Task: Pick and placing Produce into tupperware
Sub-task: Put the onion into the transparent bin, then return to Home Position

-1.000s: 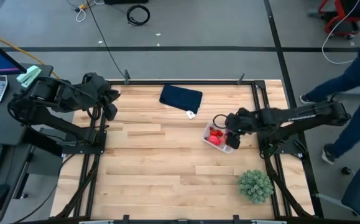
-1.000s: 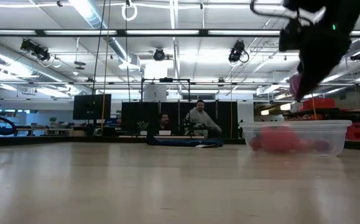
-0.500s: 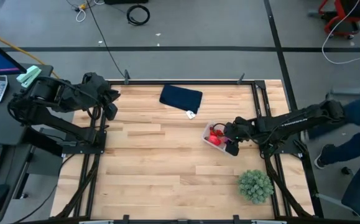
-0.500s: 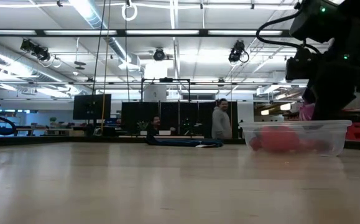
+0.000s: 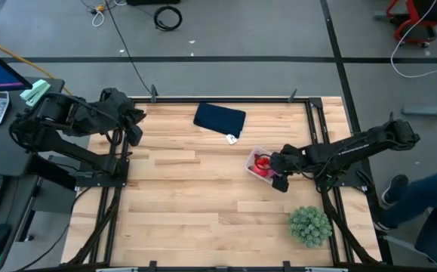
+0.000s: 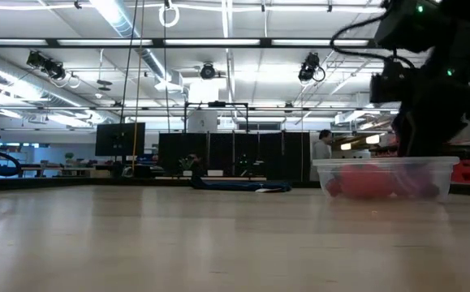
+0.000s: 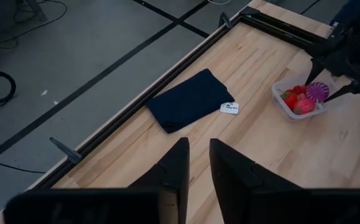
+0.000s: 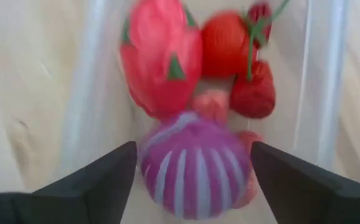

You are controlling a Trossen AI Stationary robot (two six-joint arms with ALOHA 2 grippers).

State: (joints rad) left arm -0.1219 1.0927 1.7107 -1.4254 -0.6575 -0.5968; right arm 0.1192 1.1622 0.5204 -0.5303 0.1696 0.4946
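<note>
The clear tupperware (image 5: pixel 250 159) stands on the table's right half and also shows in the low view (image 6: pixel 385 180). Red and pink produce (image 8: pixel 161 62) lies inside it. My right gripper (image 5: pixel 277 174) reaches down into the tupperware at its near right end, open around a purple striped piece of produce (image 8: pixel 195 165), which also shows in the left wrist view (image 7: pixel 319 92). My left gripper (image 5: pixel 135 134) waits part open and empty at the table's far left corner. My right gripper has the purple striped piece between its two open fingers, coming from above and pointing down. The piece sits low inside the tupperware, over the red and pink produce; whether it rests on them I cannot tell.
A dark navy folded cloth (image 5: pixel 220 119) with a small white tag (image 5: pixel 232 138) lies at the far middle. A bushy green plant (image 5: pixel 310 224) stands near the table's near right corner. A person's leg (image 5: pixel 422 200) shows beyond the right edge.
My right gripper has gone down into the tupperware with the purple piece, shifting a little toward the table's near edge. The person beside the right edge has moved toward the near side.
</note>
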